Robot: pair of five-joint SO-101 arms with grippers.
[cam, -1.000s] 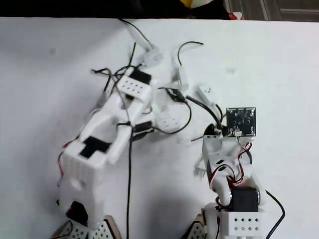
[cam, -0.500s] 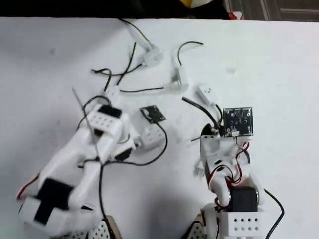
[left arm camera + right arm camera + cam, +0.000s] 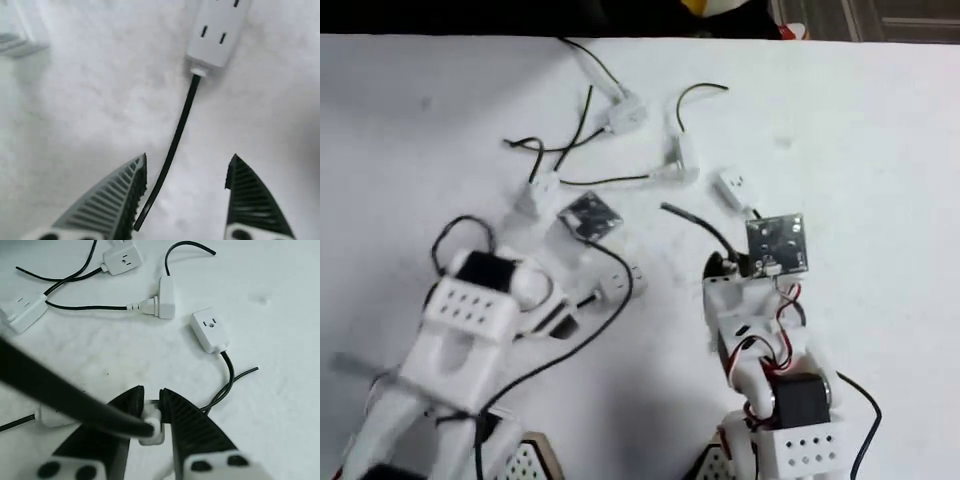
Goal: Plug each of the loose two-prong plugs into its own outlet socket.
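The left tool hangs with its fingers apart just above the white surface. A black cord runs between them to a white outlet socket. The right tool is clamped on a white plug with a black lead. Seen from above, that outlet socket lies at 9 o'clock of the right tool, and a loose socket sits at its 12 o'clock.

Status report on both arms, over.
Left gripper open over the black cord of a socket block. Right gripper shut on white plug, not yet plugged in. Free socket ahead, unobstructed.
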